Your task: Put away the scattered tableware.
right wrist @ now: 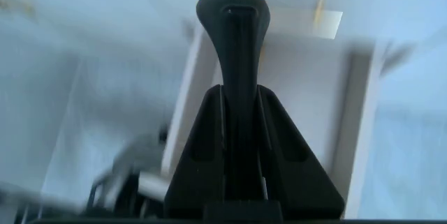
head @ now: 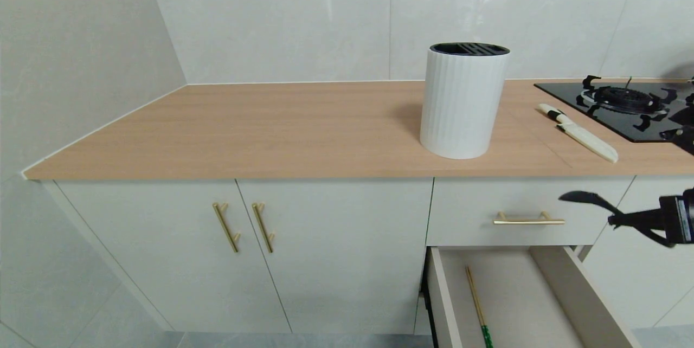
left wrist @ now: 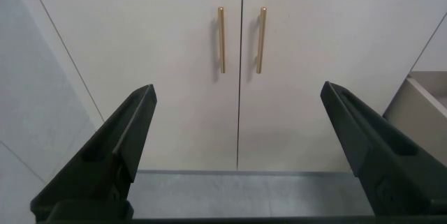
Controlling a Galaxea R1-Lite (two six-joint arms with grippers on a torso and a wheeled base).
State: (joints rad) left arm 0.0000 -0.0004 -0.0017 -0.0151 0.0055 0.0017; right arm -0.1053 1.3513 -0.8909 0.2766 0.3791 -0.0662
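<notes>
My right tool [head: 618, 221] is clamped narrow on a black spoon [head: 585, 198], held roughly level over the open drawer [head: 440, 294], bowl end pointing away from the wrist. I judge the job to be partway done. A pair of chopsticks [head: 476, 299] already lies in the drawer, and the spoon is not yet set down in it. A pale knife [head: 580, 134] lies on the surface [head: 271, 131] between the ribbed white holder [head: 462, 104] and the stove [head: 623, 101]. My left tool [left wrist: 237, 93] is spread wide and empty, facing the cabinet doors [left wrist: 174, 77].
</notes>
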